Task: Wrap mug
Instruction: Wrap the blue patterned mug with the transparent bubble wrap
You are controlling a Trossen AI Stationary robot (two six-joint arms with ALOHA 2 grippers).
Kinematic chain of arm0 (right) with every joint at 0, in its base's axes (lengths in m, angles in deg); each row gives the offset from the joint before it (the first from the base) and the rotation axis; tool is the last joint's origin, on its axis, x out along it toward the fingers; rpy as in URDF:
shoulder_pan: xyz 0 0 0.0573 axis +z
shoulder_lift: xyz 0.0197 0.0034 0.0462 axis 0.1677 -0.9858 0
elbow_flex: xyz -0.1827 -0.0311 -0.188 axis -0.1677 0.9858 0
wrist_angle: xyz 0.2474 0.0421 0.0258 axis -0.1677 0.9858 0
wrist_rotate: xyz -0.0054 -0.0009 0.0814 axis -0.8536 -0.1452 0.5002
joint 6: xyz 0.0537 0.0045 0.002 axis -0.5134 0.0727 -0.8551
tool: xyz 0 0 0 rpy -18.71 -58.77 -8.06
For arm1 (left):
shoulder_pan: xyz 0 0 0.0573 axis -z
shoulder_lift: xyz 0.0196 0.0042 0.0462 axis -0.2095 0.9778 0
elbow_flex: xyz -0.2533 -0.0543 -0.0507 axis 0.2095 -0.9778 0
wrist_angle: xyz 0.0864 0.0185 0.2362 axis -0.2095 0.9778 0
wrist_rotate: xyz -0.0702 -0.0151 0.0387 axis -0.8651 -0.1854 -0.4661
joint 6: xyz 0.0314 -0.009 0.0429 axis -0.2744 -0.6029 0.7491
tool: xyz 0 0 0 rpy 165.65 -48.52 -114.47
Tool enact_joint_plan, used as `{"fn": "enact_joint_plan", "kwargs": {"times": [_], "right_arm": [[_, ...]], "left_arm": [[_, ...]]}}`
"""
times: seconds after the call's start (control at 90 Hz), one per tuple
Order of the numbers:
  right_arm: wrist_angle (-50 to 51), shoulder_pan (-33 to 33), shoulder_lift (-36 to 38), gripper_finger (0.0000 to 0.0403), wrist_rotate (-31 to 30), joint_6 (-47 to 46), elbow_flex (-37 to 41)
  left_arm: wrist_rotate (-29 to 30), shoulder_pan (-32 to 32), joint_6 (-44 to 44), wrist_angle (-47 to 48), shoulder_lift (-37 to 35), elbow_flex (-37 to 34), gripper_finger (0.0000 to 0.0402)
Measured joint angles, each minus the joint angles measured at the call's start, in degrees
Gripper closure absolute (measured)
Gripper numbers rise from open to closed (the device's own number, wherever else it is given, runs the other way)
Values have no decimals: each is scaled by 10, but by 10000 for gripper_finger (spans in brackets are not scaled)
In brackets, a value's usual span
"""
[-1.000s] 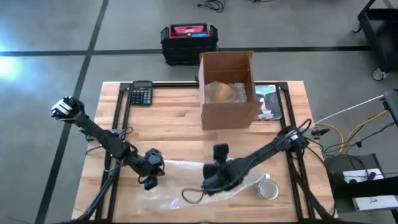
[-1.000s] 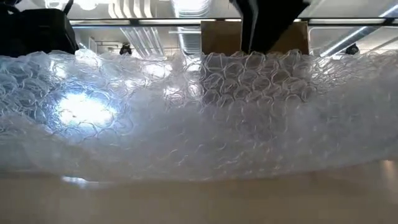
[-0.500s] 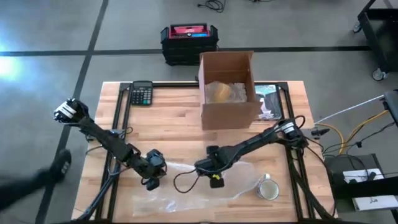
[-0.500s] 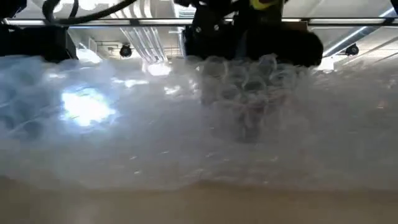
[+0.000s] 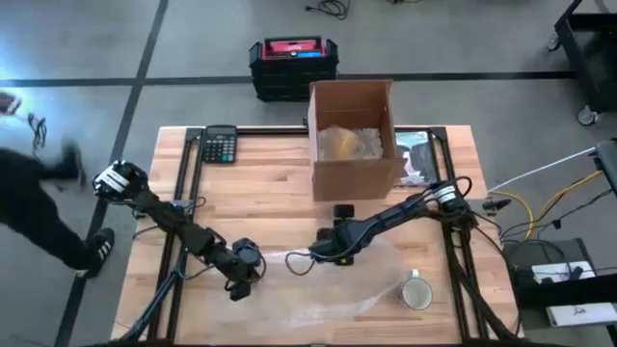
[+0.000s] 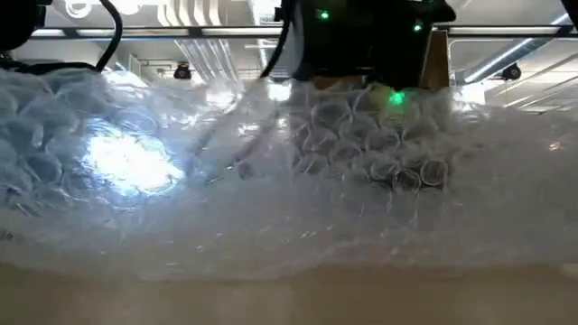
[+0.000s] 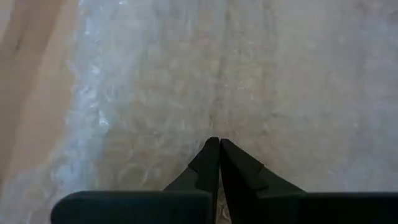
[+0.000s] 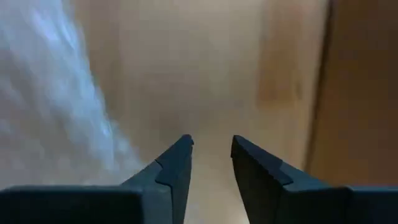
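A clear bubble wrap sheet (image 5: pixel 337 284) lies spread over the table's near half and fills the low view (image 6: pixel 289 181). A pale mug (image 5: pixel 416 292) stands at its right end, mouth up, hidden in the low view. My left gripper (image 5: pixel 239 282) is low at the sheet's left end, shut on it (image 7: pixel 215 142). My right gripper (image 5: pixel 326 253) hangs open over the sheet's far edge. In its wrist view (image 8: pixel 211 142) bare wood shows between the fingers, and the wrap lies off to one side. My left gripper has the bubble wrap's left end (image 7: pixel 214 127) pinched between its two shut fingers, which come down on it at a slant from the table's left side. A crease runs away from the fingertips. One layer or several, I cannot tell. The rest of the sheet lies on the table.
An open cardboard box (image 5: pixel 354 135) with crumpled paper inside stands at the far middle. A calculator (image 5: pixel 220 145) lies at the far left, and printed sheets (image 5: pixel 416 159) lie right of the box. A person (image 5: pixel 34 207) moves on the floor left of the table.
My right gripper has moved from over the sheet's near middle toward the table's far edge, to the sheet's far edge. In the low view the middle of the wrap has sunk lower. My left gripper has shifted slightly toward the near right.
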Motion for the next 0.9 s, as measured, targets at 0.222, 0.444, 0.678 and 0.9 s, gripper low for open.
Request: {"fn": "enact_joint_plan", "kwargs": {"times": [0.222,0.444,0.678,0.9], "right_arm": [[21,10,73,322,45,-26,-1],[11,17,174,298,187,-43,-1],[16,75,265,216,317,-196,-1],[30,211,267,162,322,-431,1]], "left_arm": [[22,1,46,26,-60,15,402],[72,4,75,26,-138,32,402],[92,6,76,37,-161,29,402],[92,6,72,34,-143,29,402]]}}
